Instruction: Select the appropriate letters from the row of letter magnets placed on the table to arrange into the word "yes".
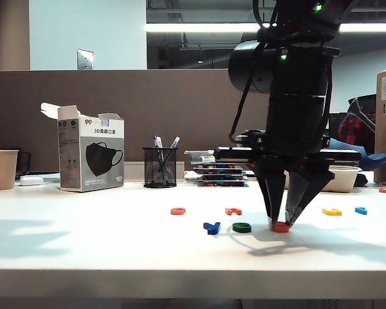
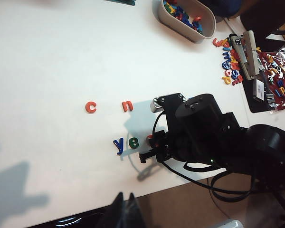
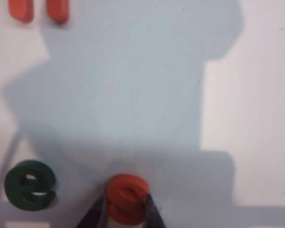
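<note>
Right gripper (image 1: pixel 280 224) at lower centre-right pinches the orange-red s (image 3: pixel 127 198) on the table (image 1: pixel 116 244), just beside the green e (image 3: pixel 30 185). Left gripper (image 2: pixel 124 209) hangs idle, jaws shut. Risk: opening could drag the s askew or nudge e.

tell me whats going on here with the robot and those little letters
The robot is spelling "yes" with letter magnets on the white table. The right claw points straight down near the table's front, its fingers closed around the orange-red s, which sits on the table just beside the green e. The dark blue y lies on the e's other side, so the word is nearly lined up. An orange-red c and n remain behind in the row. The left claw hangs off to the side, holding nothing.
</note>
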Controlling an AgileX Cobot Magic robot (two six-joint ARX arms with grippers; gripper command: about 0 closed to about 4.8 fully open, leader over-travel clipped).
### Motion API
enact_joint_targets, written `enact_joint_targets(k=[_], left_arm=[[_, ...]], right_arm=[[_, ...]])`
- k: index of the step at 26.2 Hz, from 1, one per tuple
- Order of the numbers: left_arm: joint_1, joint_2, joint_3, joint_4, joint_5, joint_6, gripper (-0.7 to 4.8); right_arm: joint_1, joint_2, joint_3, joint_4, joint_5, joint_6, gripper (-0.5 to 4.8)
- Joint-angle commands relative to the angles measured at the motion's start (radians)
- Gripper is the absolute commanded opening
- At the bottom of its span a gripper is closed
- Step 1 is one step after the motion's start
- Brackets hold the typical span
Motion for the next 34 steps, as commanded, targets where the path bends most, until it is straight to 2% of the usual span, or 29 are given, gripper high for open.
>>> enact_joint_targets(k=[1,8,11,15,17,26,34], left_arm=[[-0.001,-0.002,0.003,0.007,-0.003,0.003,-0.05],[-0.001,-0.002,0.003,0.007,-0.003,0.003,-0.05],[-0.001,-0.002,0.003,0.007,-0.003,0.003,-0.05],[-0.001,-0.002,0.003,0.007,-0.003,0.003,-0.05],[-0.001,-0.002,0.003,0.007,-0.003,0.003,-0.05],[-0.001,-0.002,0.003,0.007,-0.003,0.003,-0.05],[-0.001,-0.002,0.003,0.007,-0.003,0.003,-0.05]], right_arm=[[0.0,0.007,-0.003,-0.014,0.007,-0.003,0.58],[0.0,0.007,-0.002,-0.037,0.0,-0.006,0.68],[0.0,0.007,-0.002,-0.035,-0.001,-0.006,1.22],[0.0,0.006,0.0,-0.031,-0.001,-0.006,1.27],[0.0,0.006,0.003,-0.03,0.0,-0.006,1.6],[-0.001,0.006,0.079,-0.047,0.0,-0.01,1.63],[-0.001,0.006,0.229,-0.175,0.027,-0.037,1.44]])
